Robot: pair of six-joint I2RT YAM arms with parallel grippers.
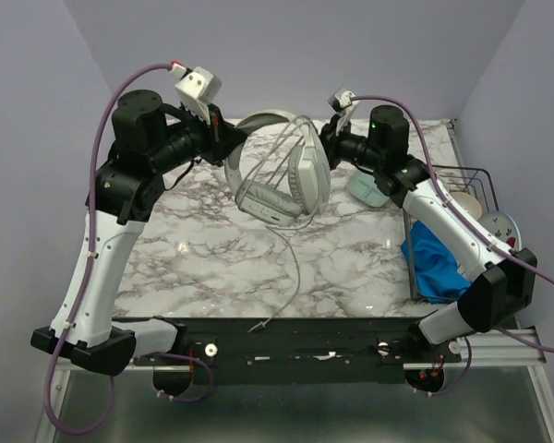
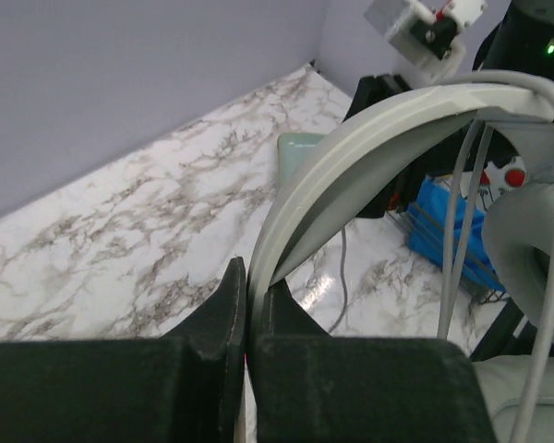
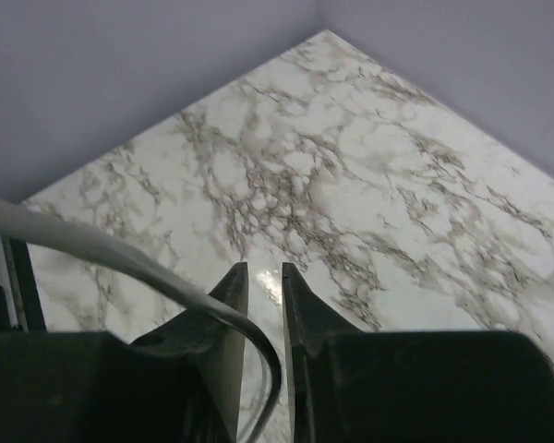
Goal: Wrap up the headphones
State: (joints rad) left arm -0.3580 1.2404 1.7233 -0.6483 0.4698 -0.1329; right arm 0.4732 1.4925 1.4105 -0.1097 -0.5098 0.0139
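The light grey headphones (image 1: pixel 286 175) hang above the middle of the marble table (image 1: pixel 203 258), between my two grippers. My left gripper (image 1: pixel 233 138) is shut on the curved headband (image 2: pixel 351 138); in the left wrist view the gripper (image 2: pixel 249 277) pinches its edge. An earcup (image 2: pixel 526 231) shows at the right. My right gripper (image 1: pixel 329 138) is at the headphones' right side. In the right wrist view its jaws (image 3: pixel 265 277) stand a narrow gap apart with the thin grey cable (image 3: pixel 92 245) bent down between them. Strands cross the headphones. The cable tail (image 1: pixel 294 268) trails to the plug (image 1: pixel 257 327) near the front edge.
A black wire rack (image 1: pixel 471 185) holding dishes stands at the right edge. A blue cloth (image 1: pixel 434 263) lies in it under my right arm. A pale green pad (image 1: pixel 365 192) lies behind the right gripper; it also shows in the left wrist view (image 2: pixel 300 148). Grey walls close the back and sides.
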